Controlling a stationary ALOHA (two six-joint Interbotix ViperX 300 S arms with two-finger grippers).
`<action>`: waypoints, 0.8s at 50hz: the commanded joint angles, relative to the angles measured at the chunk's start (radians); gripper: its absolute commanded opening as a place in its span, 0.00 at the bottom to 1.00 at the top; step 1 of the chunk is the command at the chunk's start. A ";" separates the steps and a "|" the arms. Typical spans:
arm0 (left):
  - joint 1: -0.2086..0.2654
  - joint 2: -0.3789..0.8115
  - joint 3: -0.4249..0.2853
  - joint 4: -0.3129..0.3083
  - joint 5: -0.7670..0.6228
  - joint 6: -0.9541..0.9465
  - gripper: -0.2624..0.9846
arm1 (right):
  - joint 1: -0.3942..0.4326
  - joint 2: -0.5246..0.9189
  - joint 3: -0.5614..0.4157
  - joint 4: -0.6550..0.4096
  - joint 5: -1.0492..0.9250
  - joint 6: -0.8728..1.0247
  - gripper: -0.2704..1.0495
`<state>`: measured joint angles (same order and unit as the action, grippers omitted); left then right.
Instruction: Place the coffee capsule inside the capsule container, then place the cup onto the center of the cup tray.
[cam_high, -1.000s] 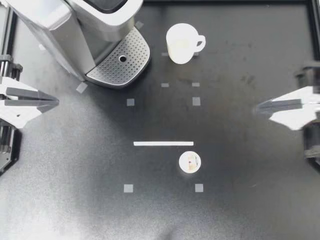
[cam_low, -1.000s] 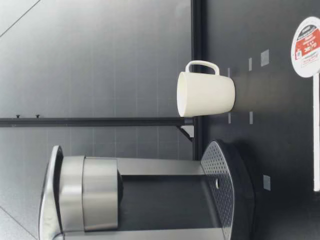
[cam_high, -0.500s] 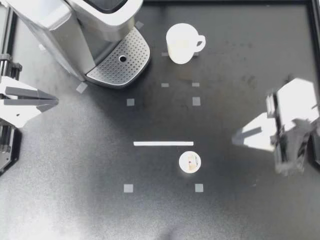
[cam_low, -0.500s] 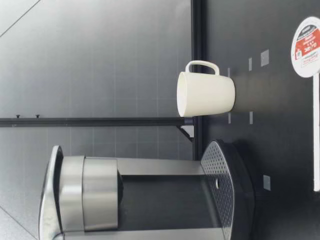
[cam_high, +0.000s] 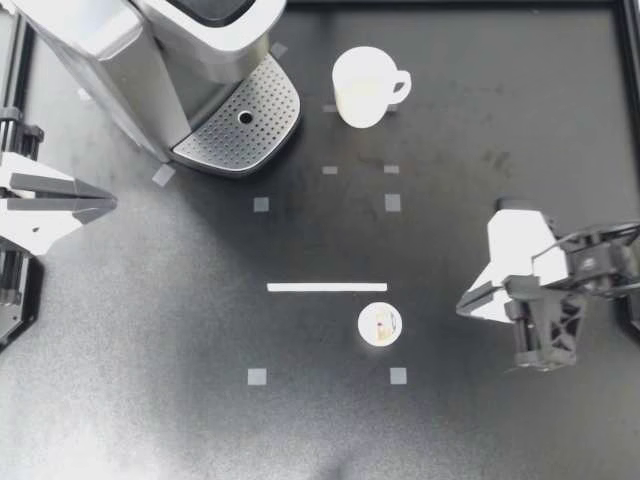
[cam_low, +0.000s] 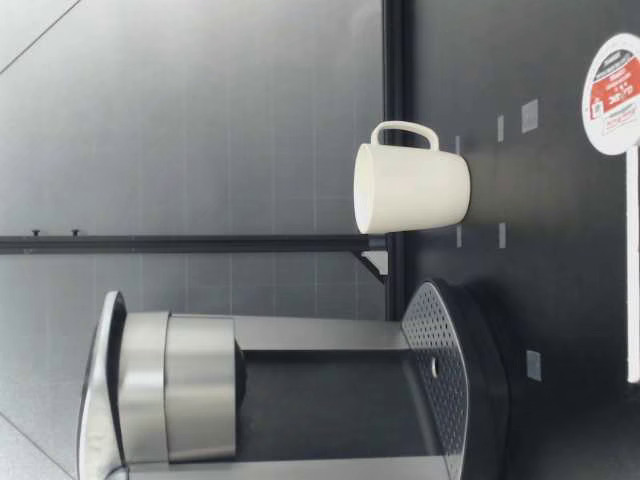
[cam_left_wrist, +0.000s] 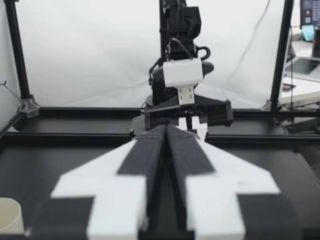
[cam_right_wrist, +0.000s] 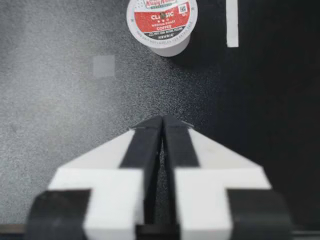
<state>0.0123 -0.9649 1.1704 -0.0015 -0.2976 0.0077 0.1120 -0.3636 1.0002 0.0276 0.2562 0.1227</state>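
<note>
Since a second ago my right gripper (cam_high: 468, 303) has swung in from the edge of the tabletop (cam_high: 480, 120) toward the middle and turned. Its tip now sits near the coffee capsule (cam_high: 380, 323) but apart from it. Its fingers (cam_right_wrist: 145, 145) are slightly open with nothing between them. The right wrist view shows the capsule standing upright straight ahead of the tip, foil lid up, with a white strip (cam_right_wrist: 231, 22) of tape just beside it.

My left gripper (cam_high: 105, 203) has not moved from its own side of the tabletop. Its fingers too are slightly open on nothing, with a narrow gap between them in the left wrist view. That view also looks across at my right arm (cam_left_wrist: 180, 30).

The cup (cam_high: 362, 87) stands upright on the tabletop, well apart from both grippers. It is beside the coffee machine (cam_high: 150, 60) and off the perforated cup tray (cam_high: 240, 125). Capsule, cup and machine lie where they were.

No gripper appears in the low view. It does show the cup's handle pointing away from the machine, and the capsule's lid nearest that camera.
</note>
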 joint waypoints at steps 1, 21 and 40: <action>0.003 0.005 -0.012 0.000 -0.009 0.002 0.32 | 0.008 0.017 -0.035 0.003 -0.003 -0.002 0.43; 0.003 0.005 -0.011 0.003 -0.011 0.011 0.32 | 0.038 0.144 -0.060 0.015 0.011 0.003 0.90; 0.003 0.005 0.005 0.003 -0.009 0.008 0.32 | 0.038 0.327 -0.150 -0.008 -0.044 -0.005 0.92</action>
<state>0.0138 -0.9649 1.1858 -0.0015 -0.2976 0.0169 0.1427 -0.0399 0.8774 0.0261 0.2378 0.1197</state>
